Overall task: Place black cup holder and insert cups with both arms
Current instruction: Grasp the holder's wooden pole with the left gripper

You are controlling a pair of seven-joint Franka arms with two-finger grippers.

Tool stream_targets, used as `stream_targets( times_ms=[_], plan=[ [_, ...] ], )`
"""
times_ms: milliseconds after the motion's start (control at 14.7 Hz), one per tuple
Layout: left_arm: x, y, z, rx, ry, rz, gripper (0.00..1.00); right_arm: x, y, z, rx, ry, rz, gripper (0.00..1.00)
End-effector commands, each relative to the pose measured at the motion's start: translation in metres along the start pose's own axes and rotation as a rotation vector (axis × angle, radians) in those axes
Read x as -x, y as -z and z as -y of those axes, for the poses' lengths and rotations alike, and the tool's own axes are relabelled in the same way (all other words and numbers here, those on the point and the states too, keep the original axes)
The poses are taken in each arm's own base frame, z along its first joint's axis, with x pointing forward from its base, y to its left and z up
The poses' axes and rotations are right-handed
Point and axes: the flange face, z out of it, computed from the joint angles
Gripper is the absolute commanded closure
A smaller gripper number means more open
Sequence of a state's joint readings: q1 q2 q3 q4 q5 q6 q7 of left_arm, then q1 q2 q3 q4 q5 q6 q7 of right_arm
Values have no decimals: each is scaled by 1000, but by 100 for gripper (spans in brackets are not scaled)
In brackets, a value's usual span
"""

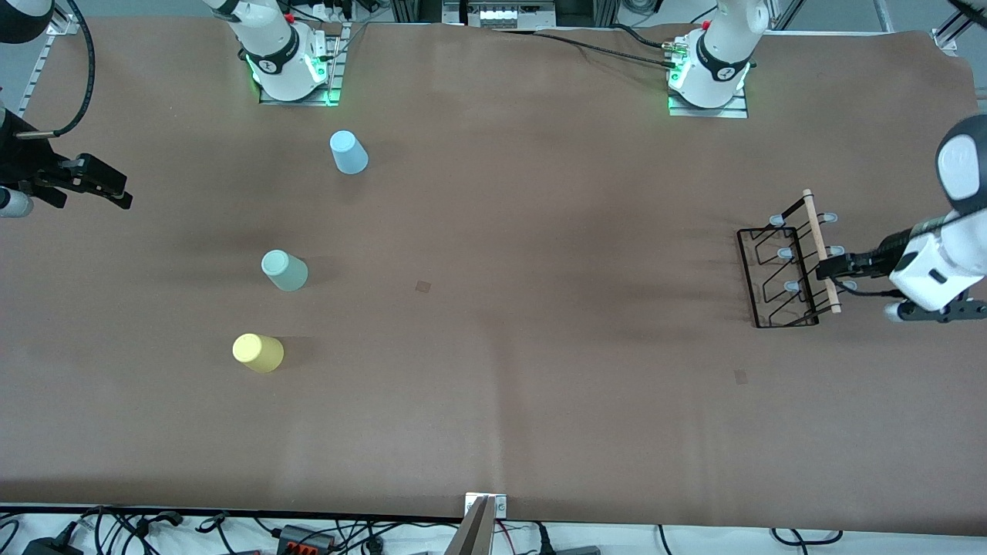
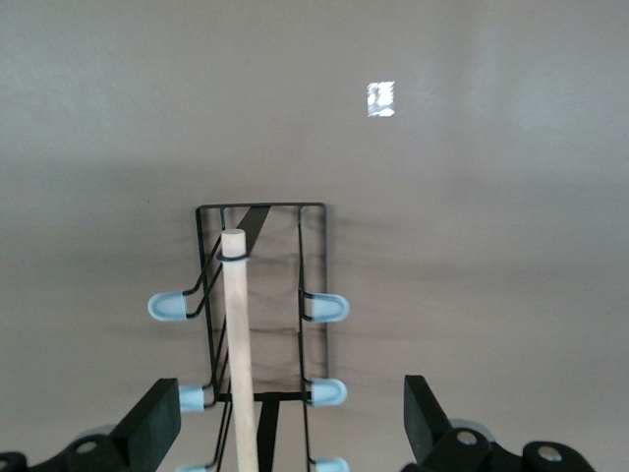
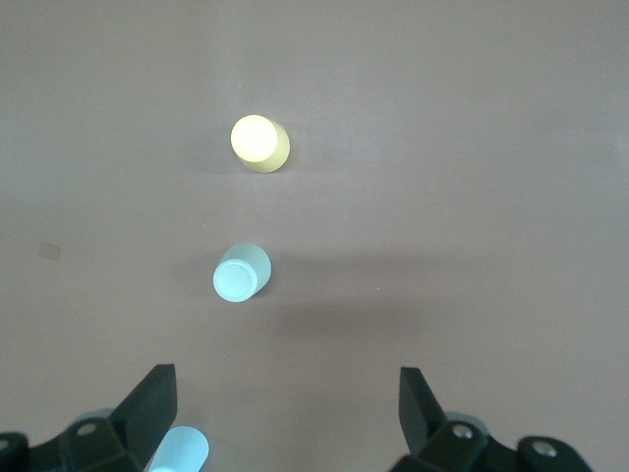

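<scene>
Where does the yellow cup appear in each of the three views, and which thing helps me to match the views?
Front view: the yellow cup stands upside down toward the right arm's end of the table, nearest to the front camera of the three cups.
Left wrist view: not in it; only the black cup holder shows.
Right wrist view: the yellow cup is in the upper middle of the picture.
Shared landmark: the mint green cup beside it.

High front camera facing both arms, wrist cameras looking down, sharing brown table (image 1: 493, 347).
</scene>
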State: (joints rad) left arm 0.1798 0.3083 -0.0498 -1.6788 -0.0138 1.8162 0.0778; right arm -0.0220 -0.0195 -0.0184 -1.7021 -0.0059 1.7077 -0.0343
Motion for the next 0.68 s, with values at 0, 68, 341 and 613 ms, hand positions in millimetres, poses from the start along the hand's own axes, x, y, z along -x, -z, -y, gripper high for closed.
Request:
stream_targets(
  times_ms=[0, 68, 341, 613],
  plan=[
    [2, -26, 11, 3, -78, 9, 0, 3, 6, 2, -5, 12, 0, 0],
    [8, -38, 19, 7, -77, 19, 0, 3, 4, 2, -5, 12, 5, 0],
    [32, -44, 20, 8, -109, 39, 0, 2, -1, 3, -5, 13, 16, 0],
    [55, -47, 17, 9, -109, 61, 3, 3, -2, 3, -5, 13, 28, 0]
  ],
)
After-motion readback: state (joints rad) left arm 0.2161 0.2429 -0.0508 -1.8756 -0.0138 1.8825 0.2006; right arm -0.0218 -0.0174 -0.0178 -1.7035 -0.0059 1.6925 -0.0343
